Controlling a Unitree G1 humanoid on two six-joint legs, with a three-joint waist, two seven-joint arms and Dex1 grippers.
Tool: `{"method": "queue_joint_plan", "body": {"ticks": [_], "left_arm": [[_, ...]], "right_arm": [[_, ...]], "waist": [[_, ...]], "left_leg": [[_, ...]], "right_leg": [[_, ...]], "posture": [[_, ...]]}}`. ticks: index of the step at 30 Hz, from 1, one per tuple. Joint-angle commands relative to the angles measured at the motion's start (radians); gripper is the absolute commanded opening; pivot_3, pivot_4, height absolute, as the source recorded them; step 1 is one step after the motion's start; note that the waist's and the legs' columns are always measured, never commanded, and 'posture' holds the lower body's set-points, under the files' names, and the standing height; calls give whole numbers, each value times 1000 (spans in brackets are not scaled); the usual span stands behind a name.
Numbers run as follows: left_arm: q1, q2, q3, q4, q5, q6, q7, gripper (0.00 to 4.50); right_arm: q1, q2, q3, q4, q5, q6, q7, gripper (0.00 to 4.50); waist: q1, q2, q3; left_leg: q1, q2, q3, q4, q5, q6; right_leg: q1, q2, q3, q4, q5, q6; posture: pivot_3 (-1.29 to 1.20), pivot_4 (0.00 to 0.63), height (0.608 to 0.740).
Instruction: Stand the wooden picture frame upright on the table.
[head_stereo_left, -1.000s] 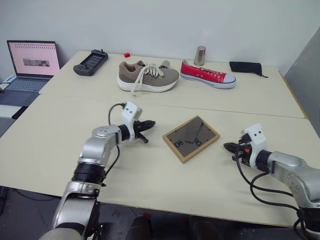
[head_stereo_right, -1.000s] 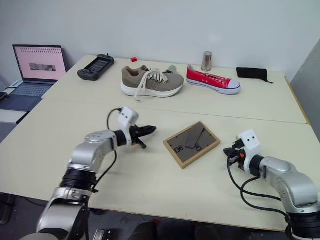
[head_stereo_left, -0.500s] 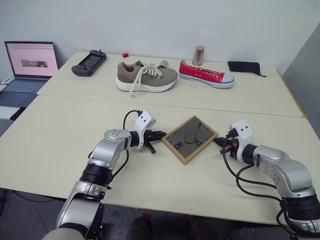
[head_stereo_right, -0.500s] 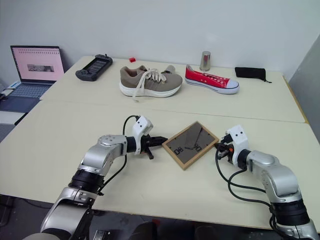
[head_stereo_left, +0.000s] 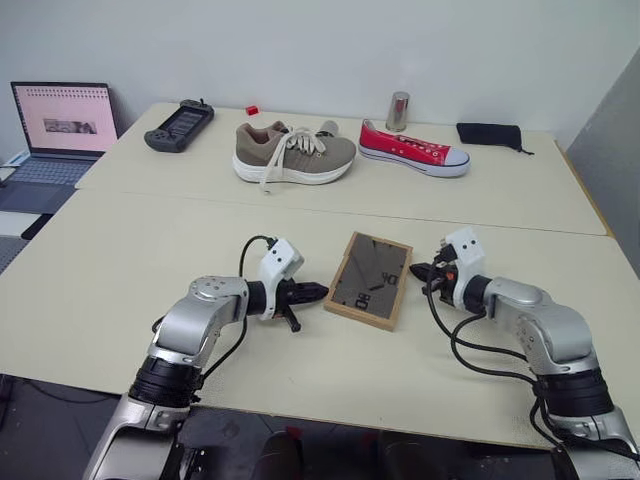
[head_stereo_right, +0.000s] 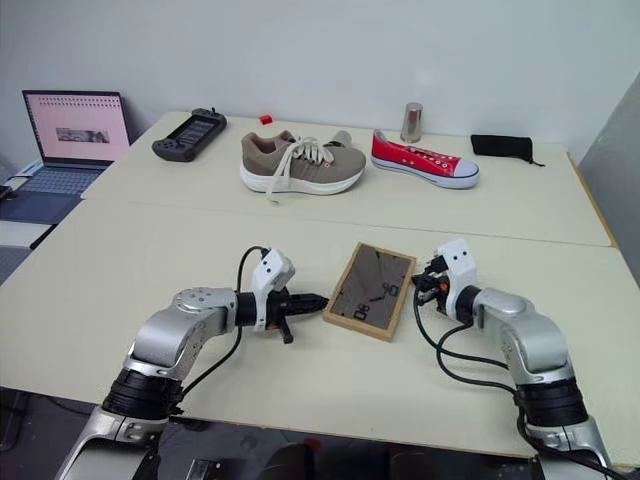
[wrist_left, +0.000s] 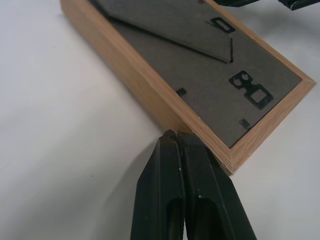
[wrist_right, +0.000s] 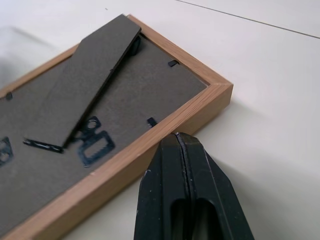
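Observation:
The wooden picture frame (head_stereo_left: 368, 280) lies face down on the table (head_stereo_left: 110, 260), its dark back panel and folded stand (wrist_right: 85, 85) facing up. My left gripper (head_stereo_left: 318, 292) is shut, and its tips press against the frame's left edge (wrist_left: 170, 120). On the other side my right gripper (head_stereo_left: 418, 270) is shut too, with its tips touching the frame's right edge (wrist_right: 165, 127). The frame sits squeezed between the two, held by neither.
At the back of the table stand a tan sneaker (head_stereo_left: 293, 154), a red sneaker (head_stereo_left: 412, 150), a metal cup (head_stereo_left: 398, 111), a black pouch (head_stereo_left: 490, 133), a handheld console (head_stereo_left: 178, 125) and a small red block (head_stereo_left: 253, 109). A laptop (head_stereo_left: 58, 125) sits far left.
Both shut grippers have closed in on the frame from either side. The frame has turned from a diamond pose to nearly square with the table edge.

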Motion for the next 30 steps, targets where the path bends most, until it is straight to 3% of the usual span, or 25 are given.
{"method": "queue_joint_plan", "body": {"ticks": [1,13,18,22,30], "left_arm": [[1,2,24,-81,-43,30,18,46],[14,10,17,-107,-58,52,33,46],[-20,23,30,-29,-26,7,44,46],[-18,39,6,-1,-15,-21,27,46],[31,29,-29,-83,-40,4,28,46]], "right_arm": [[-41,26,14,-14,6,-10,9,0],[-41,25,7,-26,4,2,7,0],[-21,-5,-28,-41,6,16,-3,0],[-17,-29,19,31,-70,-32,-20,0],[-93,59,48,166,-116,-104,-31,0]], "waist": [[0,0,0],[2,0,0],[2,0,0],[1,0,0],[-5,0,0]], "left_leg": [[0,0,0,0,0,0],[0,0,0,0,0,0],[0,0,0,0,0,0],[0,0,0,0,0,0],[1,1,1,0,0,0]], "right_leg": [[0,0,0,0,0,0],[0,0,0,0,0,0],[0,0,0,0,0,0],[0,0,0,0,0,0],[-1,0,0,0,0,0]], "posture": [[0,150,740],[0,150,740],[0,150,740],[0,150,740],[0,150,740]]}}
